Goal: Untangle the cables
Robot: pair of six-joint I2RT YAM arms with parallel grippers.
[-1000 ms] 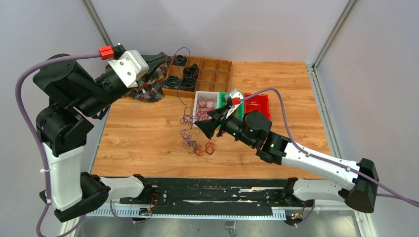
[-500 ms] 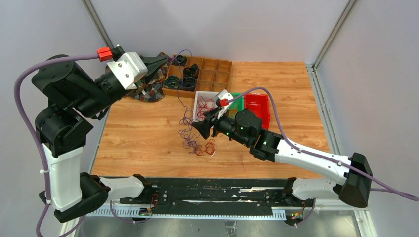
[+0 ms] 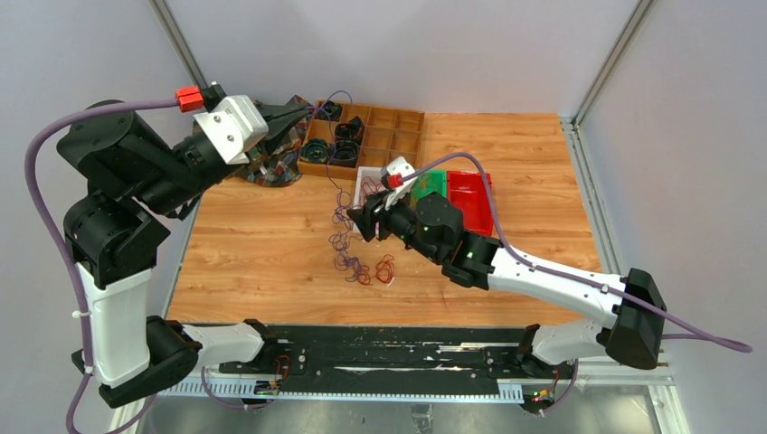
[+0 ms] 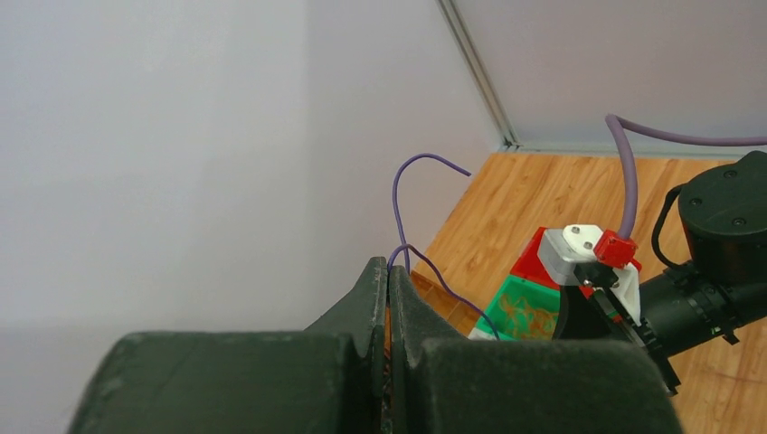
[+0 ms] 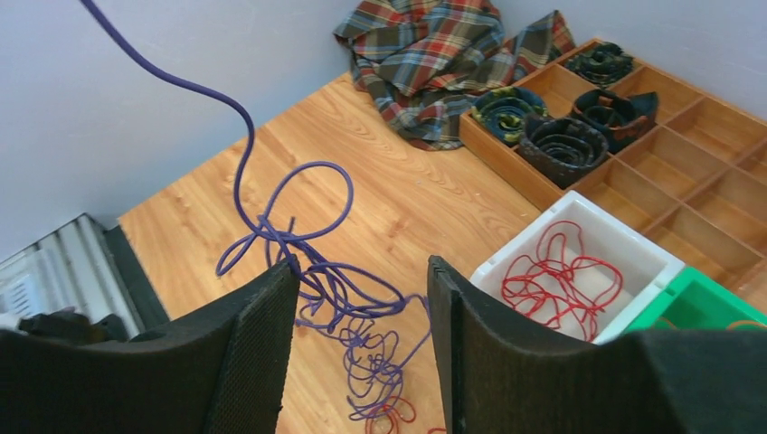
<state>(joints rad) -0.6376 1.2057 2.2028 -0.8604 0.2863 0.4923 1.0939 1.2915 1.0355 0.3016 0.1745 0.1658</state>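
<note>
From where I stand, the left claw (image 3: 305, 109) is lifted high over the far left corner of the tabletop (image 3: 253, 253), above the plaid cloth (image 3: 271, 165). Its fingers (image 4: 373, 298) are pressed together, pinching the purple cable (image 3: 336, 185). A short end curls up beyond the tips. The long part drops down to a loose purple tangle (image 3: 344, 242) lying on the wood near the middle.

The right claw (image 3: 360, 220) is held well above the tabletop, at the hanging loops of that tangle, just left of the white bin (image 3: 365, 172). Its jaws stand apart and grip nothing. In the wrist view the purple loops (image 5: 303, 226) show in the gap between the two fingers (image 5: 258, 339). I cannot quite tell whether a pad brushes a strand.

A small red cable (image 3: 385, 269) lies on the tabletop at the near end of the purple tangle, touching it. More red cables (image 5: 552, 271) are coiled inside the white bin. Next to that sit a green bin (image 3: 430, 183) and a red bin (image 3: 471, 193). Something tan, maybe wire, shows in the green one.

Behind the bins is a wooden compartment tray (image 3: 391, 132), with black coiled rings (image 5: 565, 145) in its left compartments.
</note>
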